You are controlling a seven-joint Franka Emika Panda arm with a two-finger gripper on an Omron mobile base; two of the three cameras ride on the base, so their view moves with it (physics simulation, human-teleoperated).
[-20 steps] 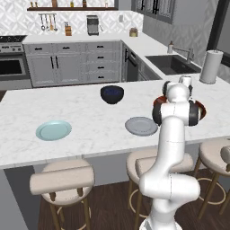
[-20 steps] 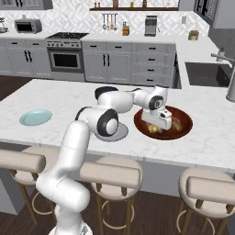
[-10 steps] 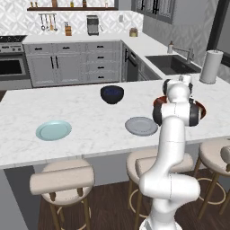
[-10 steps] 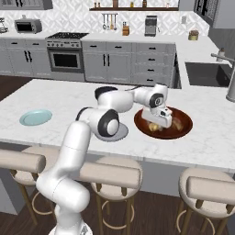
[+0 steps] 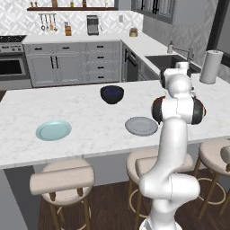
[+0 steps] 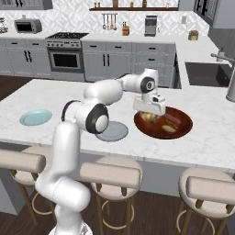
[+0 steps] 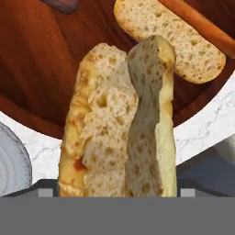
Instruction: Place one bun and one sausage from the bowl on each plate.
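The gripper [image 6: 150, 113] held a split bun [image 7: 120, 124] above the reddish-brown bowl [image 6: 180, 130]; its fingertips were hidden behind the bread. A sausage [image 7: 198, 26] ran off-frame.

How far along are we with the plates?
Done: nothing yet; the grey plate and teal plate lie bare. In hand: the pincer, at the edge of the bowl, appears to grip one bun. Left: plating it, the second bun and a sausage for each plate.
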